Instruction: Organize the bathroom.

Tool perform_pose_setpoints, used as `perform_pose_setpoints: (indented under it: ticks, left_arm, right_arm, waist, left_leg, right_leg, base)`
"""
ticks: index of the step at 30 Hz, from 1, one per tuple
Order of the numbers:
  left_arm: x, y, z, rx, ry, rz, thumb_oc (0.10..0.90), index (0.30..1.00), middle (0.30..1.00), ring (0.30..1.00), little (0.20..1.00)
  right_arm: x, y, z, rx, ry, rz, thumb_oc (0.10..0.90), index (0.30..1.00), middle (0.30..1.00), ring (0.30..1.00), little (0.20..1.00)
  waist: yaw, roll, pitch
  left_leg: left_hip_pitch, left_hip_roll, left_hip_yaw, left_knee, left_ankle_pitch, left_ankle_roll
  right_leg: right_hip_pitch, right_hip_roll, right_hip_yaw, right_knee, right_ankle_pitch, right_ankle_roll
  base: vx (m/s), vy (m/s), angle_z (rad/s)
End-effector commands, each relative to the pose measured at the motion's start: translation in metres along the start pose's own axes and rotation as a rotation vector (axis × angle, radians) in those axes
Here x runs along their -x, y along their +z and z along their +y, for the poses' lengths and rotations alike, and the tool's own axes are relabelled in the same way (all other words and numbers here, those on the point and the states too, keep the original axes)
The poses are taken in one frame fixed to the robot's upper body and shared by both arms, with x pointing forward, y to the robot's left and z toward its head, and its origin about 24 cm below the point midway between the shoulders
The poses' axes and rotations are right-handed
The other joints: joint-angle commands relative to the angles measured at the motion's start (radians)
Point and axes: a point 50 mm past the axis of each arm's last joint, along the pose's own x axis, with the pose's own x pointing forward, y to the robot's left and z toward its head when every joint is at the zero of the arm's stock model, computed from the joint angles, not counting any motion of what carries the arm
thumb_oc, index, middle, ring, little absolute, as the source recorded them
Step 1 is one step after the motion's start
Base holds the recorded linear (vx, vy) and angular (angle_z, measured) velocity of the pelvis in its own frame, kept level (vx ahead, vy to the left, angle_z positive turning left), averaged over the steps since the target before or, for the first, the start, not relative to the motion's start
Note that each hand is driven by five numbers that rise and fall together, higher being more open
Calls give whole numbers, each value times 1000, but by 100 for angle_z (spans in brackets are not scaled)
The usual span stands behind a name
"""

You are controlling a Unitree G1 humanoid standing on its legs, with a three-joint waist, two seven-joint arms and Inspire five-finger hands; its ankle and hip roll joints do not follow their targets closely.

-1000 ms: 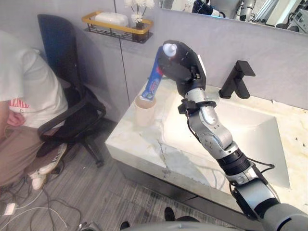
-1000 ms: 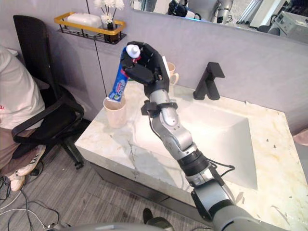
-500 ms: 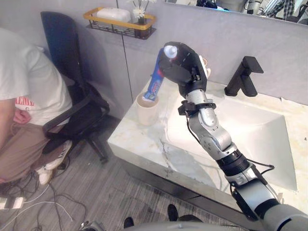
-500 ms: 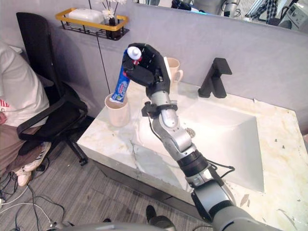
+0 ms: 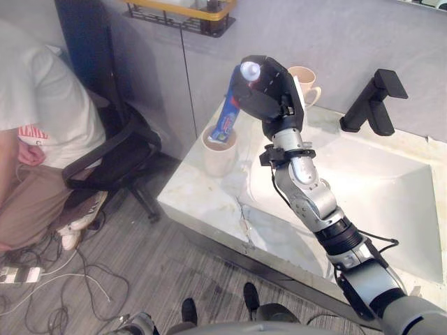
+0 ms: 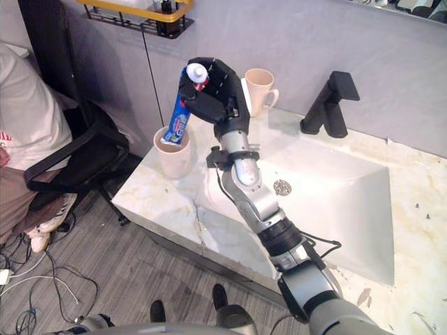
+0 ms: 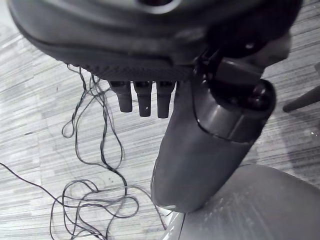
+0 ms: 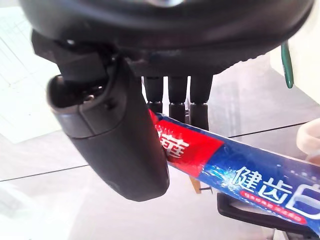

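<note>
A pale marble counter (image 6: pixel 150 192) with a sunken rectangular basin (image 6: pixel 335 202) stands against a grey wall (image 6: pixel 293 38). A black tap (image 6: pixel 328 105) rises at the basin's back edge. A yellow-rimmed wire shelf (image 6: pixel 140 14) hangs on the wall above a black office chair (image 5: pixel 115 150) (a person in a white shirt (image 5: pixel 42 118) sits beside it). The floor (image 6: pixel 105 272) is grey striped carpet, strewn with cables.

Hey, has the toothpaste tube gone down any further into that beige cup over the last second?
Yes. The toothpaste tube, held in the right hand, has sunk lower: its bottom end now sits inside the rim of the cup, where earlier it hung at the rim.
</note>
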Motion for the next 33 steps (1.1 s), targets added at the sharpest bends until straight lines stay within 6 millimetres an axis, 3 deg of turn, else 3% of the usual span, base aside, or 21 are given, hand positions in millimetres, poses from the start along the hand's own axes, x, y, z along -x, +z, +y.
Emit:
perform_pose_setpoints:
  ticks: [1,14,33]
  left_arm:
    - [-1,-12,7,-9,8,76,800,900,900,900,900]
    - [-1,-11,11,-31,36,68,800,900,900,900,900]
    - [-1,-8,14,-46,55,51,800,900,900,900,900]
  right_arm:
    - [-19,90,24,-81,89,-503,400,300,300,300,300]
    - [-12,105,35,-54,168,-570,400,300,300,300,300]
    - [-3,105,38,-46,205,-593,400,300,300,300,300]
  waist:
    - [17,-32,-32]
    - [20,-39,-13]
    - [13,-42,2]
  left_leg:
    - [46,55,100,93,-59,-7]
    - [25,54,92,136,-73,-4]
    - [3,45,70,224,-104,4]
  right_leg:
    - [-103,-28,85,144,-54,86]
    - [-119,-25,88,178,-64,84]
    - [-131,-22,94,238,-82,78]
  base:
    - [0,0,0]
    - [0,0,0]
    - [0,0,0]
